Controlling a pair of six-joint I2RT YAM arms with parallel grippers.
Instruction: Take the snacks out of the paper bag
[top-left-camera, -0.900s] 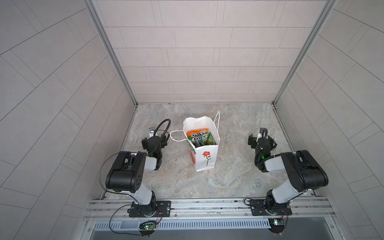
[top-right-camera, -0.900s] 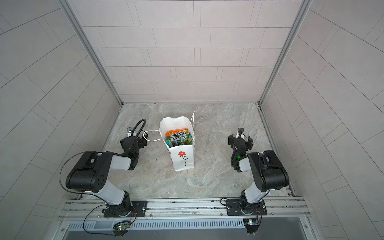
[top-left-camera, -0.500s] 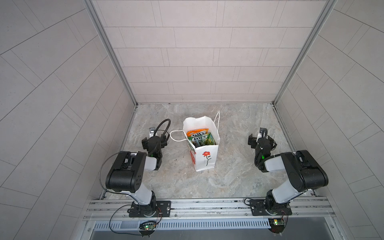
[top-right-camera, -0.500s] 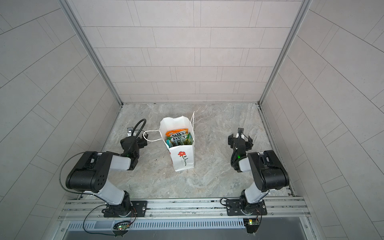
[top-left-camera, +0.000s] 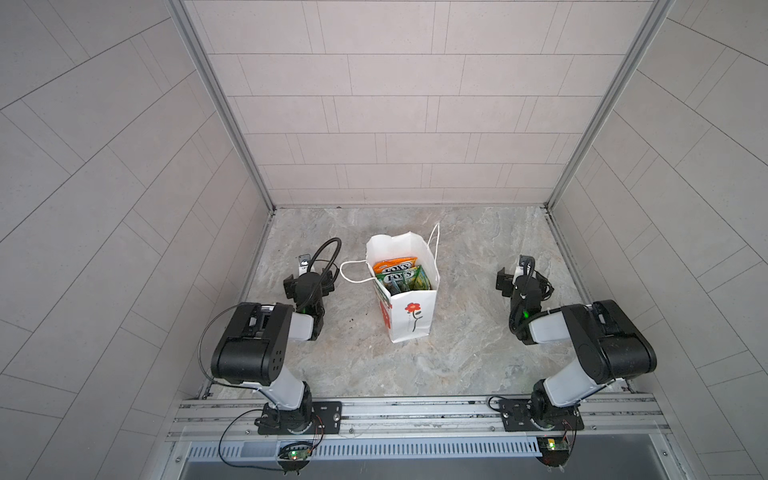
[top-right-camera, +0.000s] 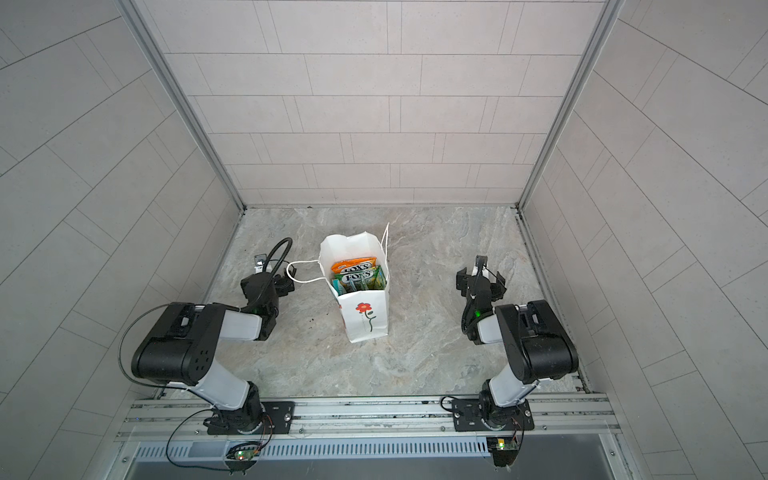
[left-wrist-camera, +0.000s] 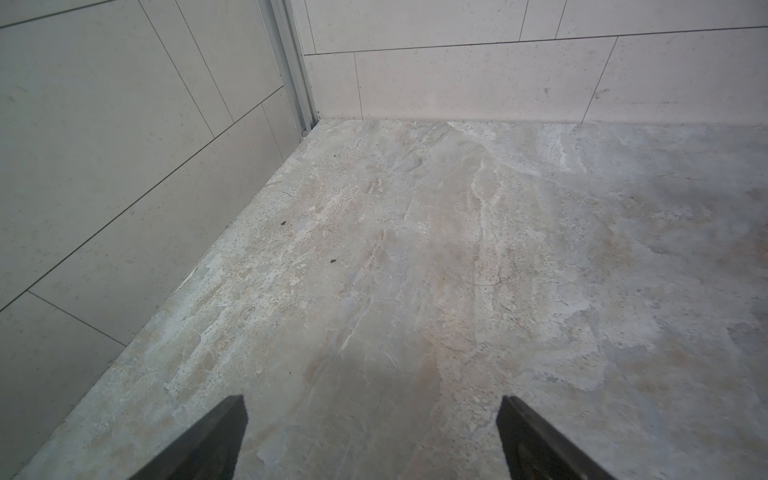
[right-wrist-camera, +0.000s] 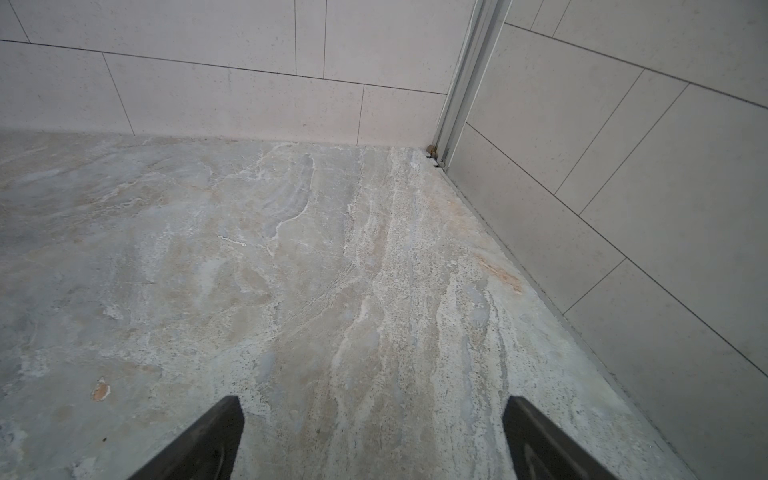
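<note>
A: Pale tiled walls (top-left-camera: 395, 104) on three sides and a grey marbled tabletop (top-left-camera: 457, 361) beneath. Where does the paper bag sit?

B: The paper bag (top-left-camera: 409, 318) stands upright near the middle of the tabletop, between the two arms. Its mouth is open, and the red flower drawing (top-left-camera: 412, 308) is on the face turned toward the arm bases.

A: And the snacks?

B: The snacks (top-left-camera: 397, 274) are inside the bag, standing on edge. An orange packet (top-left-camera: 392, 264) is at the back and a green packet (top-left-camera: 403, 275) just in front of it, both marked "FOX'S". Teal edges show lower down, too dim to count.

A: The grippers?

B: The left gripper (top-left-camera: 309, 282) is low over the tabletop to the bag's left, near it but apart. The right gripper (top-left-camera: 521, 282) is well off to the bag's right. In each wrist view the dark fingers (left-wrist-camera: 216, 440) are spread wide — the right arm's pair (right-wrist-camera: 540, 449) likewise — with stone showing between them. Neither gripper holds anything.
</note>
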